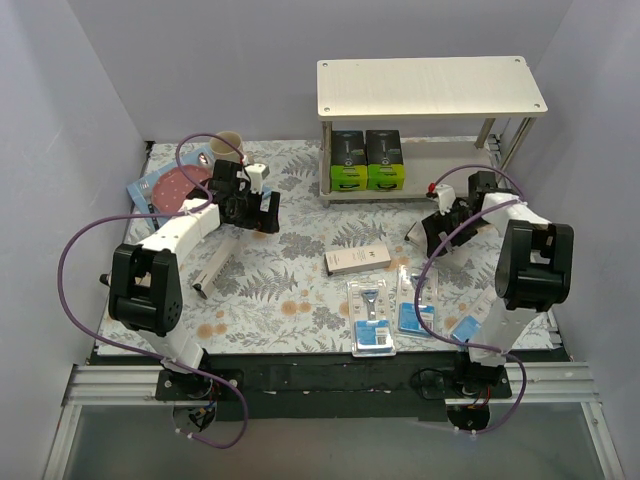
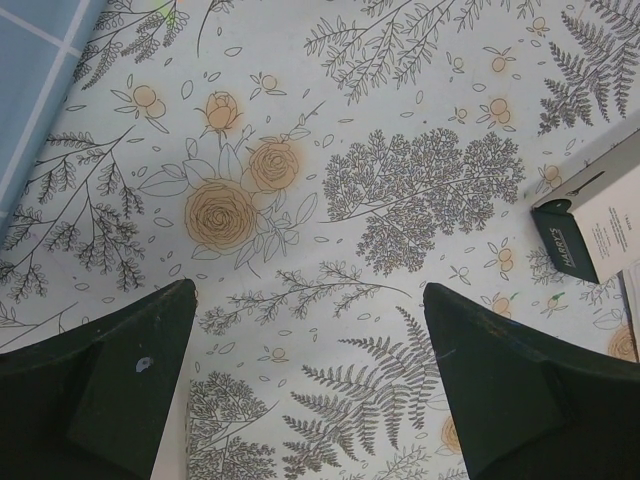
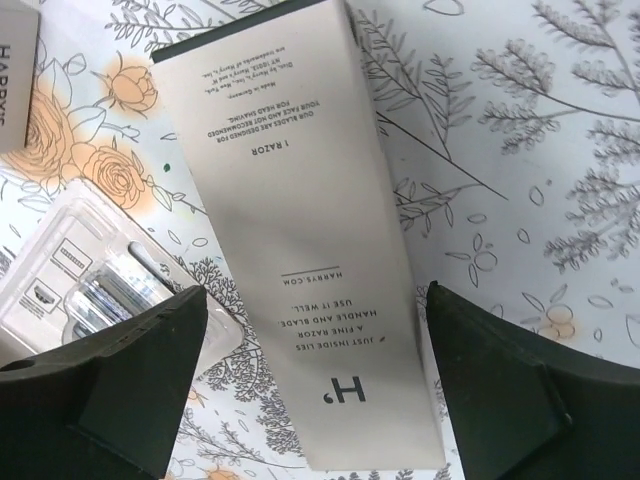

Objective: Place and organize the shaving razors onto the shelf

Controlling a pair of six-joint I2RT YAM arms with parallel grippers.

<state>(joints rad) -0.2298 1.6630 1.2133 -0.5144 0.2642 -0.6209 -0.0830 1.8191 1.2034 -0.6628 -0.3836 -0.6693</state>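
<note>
The shelf (image 1: pixel 430 88) stands at the back right, with two black-and-lime razor boxes (image 1: pixel 366 160) side by side on its lower board. My right gripper (image 1: pixel 436 230) (image 3: pixel 316 290) is open just in front of the shelf. A white Harry's box (image 3: pixel 290 230) lies between its fingers, with a gap on each side. A second white box (image 1: pixel 360 260) lies mid-table and a third (image 1: pixel 215 264) at the left. Blue-carded blister packs (image 1: pixel 371 316) (image 1: pixel 415 302) lie near the front. My left gripper (image 1: pixel 250 210) (image 2: pixel 310 290) is open over bare cloth.
A cream mug (image 1: pixel 228 146) and a pink speckled plate (image 1: pixel 166 186) sit at the back left, with a blue card (image 1: pixel 138 190) under the plate. A clear blister pack (image 3: pixel 80 270) lies just beside my right gripper's left finger. A Harry's box end (image 2: pixel 598 215) shows right of my left gripper.
</note>
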